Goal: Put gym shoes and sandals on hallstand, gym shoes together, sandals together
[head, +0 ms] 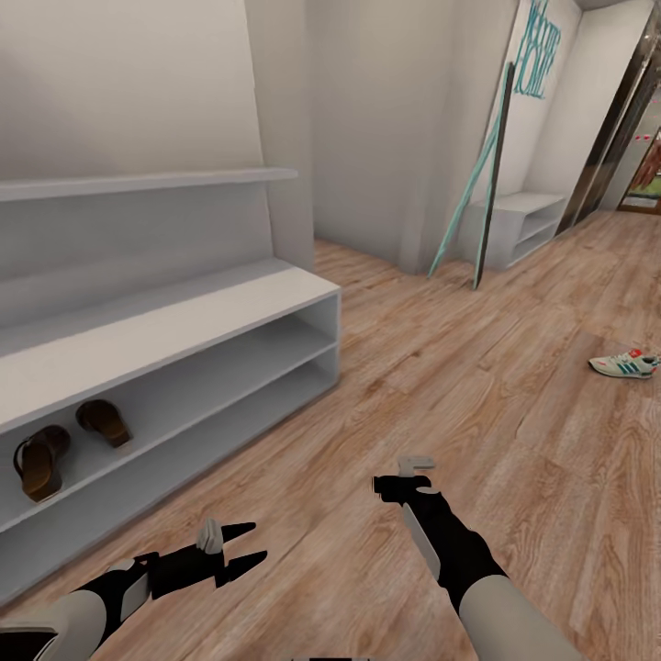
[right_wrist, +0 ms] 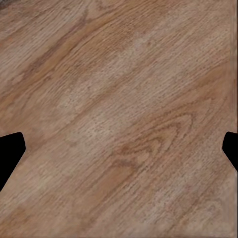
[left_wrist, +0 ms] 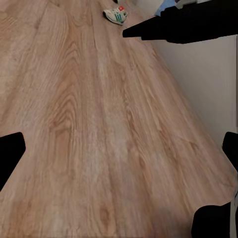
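Now, from the head view, the two sandals sit side by side on the upper shelf of the white hallstand; one gym shoe lies far off to the right on the wood floor, well apart from both arms; the left gripper hangs low over the floor with its fingers spread and nothing in it; the right gripper is also held out with nothing in it, but I cannot tell how wide it is from here.

From the left wrist view, the same kind of gym shoe shows far away on the planks, near a white wall; the dark finger tips at the edges stand wide apart.

From the right wrist view, bare floor planks lie below; the finger tips sit at the far edges, so this gripper is spread wide too.

That shoe looks small and light, I think, with a soft top and a firmer sole; pinching it across the sides near the middle should hold it best.
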